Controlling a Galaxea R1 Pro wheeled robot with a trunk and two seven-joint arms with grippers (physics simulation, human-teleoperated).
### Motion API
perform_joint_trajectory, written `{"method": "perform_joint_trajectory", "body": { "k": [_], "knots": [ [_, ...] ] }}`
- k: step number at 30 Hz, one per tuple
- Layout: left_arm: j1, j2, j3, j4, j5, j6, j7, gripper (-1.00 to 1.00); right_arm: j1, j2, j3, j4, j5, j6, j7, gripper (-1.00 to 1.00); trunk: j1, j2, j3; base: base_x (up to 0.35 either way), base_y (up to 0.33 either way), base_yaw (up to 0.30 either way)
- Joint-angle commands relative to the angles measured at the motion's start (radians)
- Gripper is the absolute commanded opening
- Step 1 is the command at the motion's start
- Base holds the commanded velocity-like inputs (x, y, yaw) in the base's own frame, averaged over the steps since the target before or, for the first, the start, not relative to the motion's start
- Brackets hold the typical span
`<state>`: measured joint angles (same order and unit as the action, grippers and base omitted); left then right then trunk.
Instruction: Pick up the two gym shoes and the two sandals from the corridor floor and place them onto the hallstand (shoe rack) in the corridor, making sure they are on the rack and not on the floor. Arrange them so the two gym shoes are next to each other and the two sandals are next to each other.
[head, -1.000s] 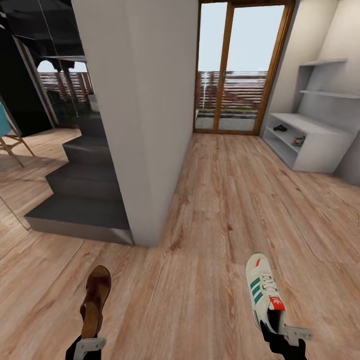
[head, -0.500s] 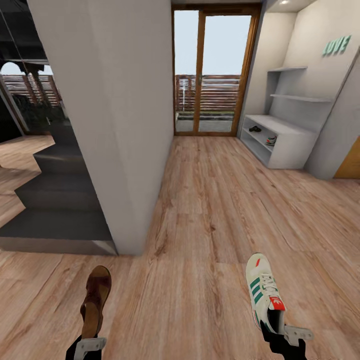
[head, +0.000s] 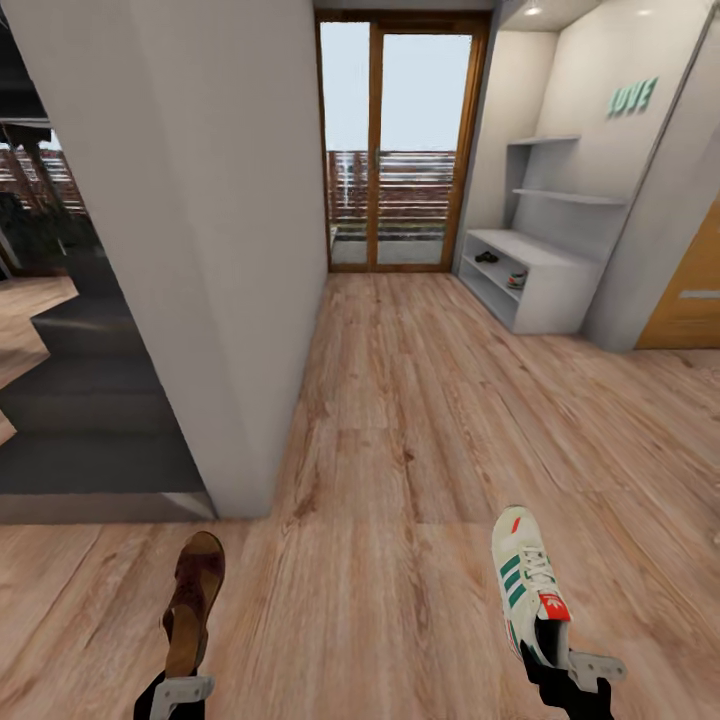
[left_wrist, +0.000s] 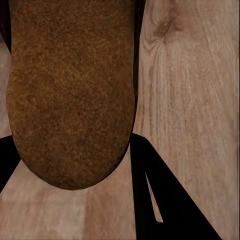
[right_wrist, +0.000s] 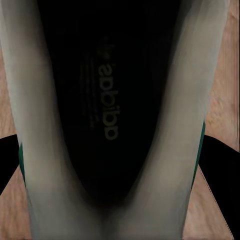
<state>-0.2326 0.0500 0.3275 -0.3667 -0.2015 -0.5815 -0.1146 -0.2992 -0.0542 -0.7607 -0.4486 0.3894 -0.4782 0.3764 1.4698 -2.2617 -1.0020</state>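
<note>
**Ana:** Brown leather at seven o'clock, cream canvas at five. The left gripper (head: 172, 690) is clenched on the heel end of a sandal (head: 192, 600), toe pointing away from the robot, and the right gripper (head: 563, 672) is clamped on the heel of a gym shoe (head: 528, 592), laces up.

**Ben:** Both carried low out front, clear of the corridor floor (head: 400, 420). I'd say that's so the pair can travel in one trip, each toe leading toward the shelf.

**Ana:** The left wrist view agrees: sandal (left_wrist: 70, 90) between dark fingers, planks beneath. On the right wrist, the sneaker's dark insole (right_wrist: 107, 100) with its printed logo.

**Ben:** And the hallstand (head: 545, 295)?

**Ana:** Up at one o'clock, well apart from the robot, pale grey against the wall. A dark shoe (head: 487, 257) and a striped sneaker (head: 517, 279) look to sit in its open bays; too small to be sure.

**Ben:** Room?

**Ana:** Grained laminate running toward a glazed door (head: 395, 150) at twelve, a white pillar (head: 200, 250) at ten with dark stairs (head: 80, 400) beyond.
</note>
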Motion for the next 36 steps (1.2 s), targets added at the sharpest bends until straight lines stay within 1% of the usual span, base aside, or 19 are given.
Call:
{"method": "perform_joint_trajectory", "body": {
  "k": [1, 5, 11, 14, 36],
  "knots": [
    [-0.001, -0.002, 0.008, 0.000, -0.010, -0.003, -0.008, -1.00, -0.001, 0.001, -0.009, 0.001, 0.005, -0.003, 0.009, -1.00, 0.000, 0.000, -0.001, 0.019, 0.000, -0.258],
    [-0.001, -0.006, 0.006, 0.000, -0.013, -0.003, -0.008, -1.00, -0.001, 0.001, -0.008, 0.001, 0.005, -0.004, 0.009, -1.00, 0.000, 0.000, -0.001, 0.143, 0.000, -0.262],
    [-0.001, -0.007, 0.005, 0.000, -0.013, -0.002, -0.009, -1.00, -0.001, 0.002, -0.008, 0.000, 0.005, -0.004, 0.009, -1.00, 0.000, 0.000, -0.001, 0.301, -0.042, -0.261],
    [-0.001, -0.007, 0.004, 0.000, -0.014, -0.001, -0.009, -1.00, -0.001, 0.004, -0.007, 0.000, 0.006, -0.003, 0.010, -1.00, 0.000, 0.000, -0.001, 0.330, -0.103, -0.137],
    [-0.001, -0.007, 0.003, 0.000, -0.012, 0.000, -0.010, -1.00, -0.001, 0.008, -0.003, 0.003, 0.014, -0.002, 0.010, -1.00, 0.000, 0.000, -0.001, 0.335, -0.122, -0.009]
  ]
}}
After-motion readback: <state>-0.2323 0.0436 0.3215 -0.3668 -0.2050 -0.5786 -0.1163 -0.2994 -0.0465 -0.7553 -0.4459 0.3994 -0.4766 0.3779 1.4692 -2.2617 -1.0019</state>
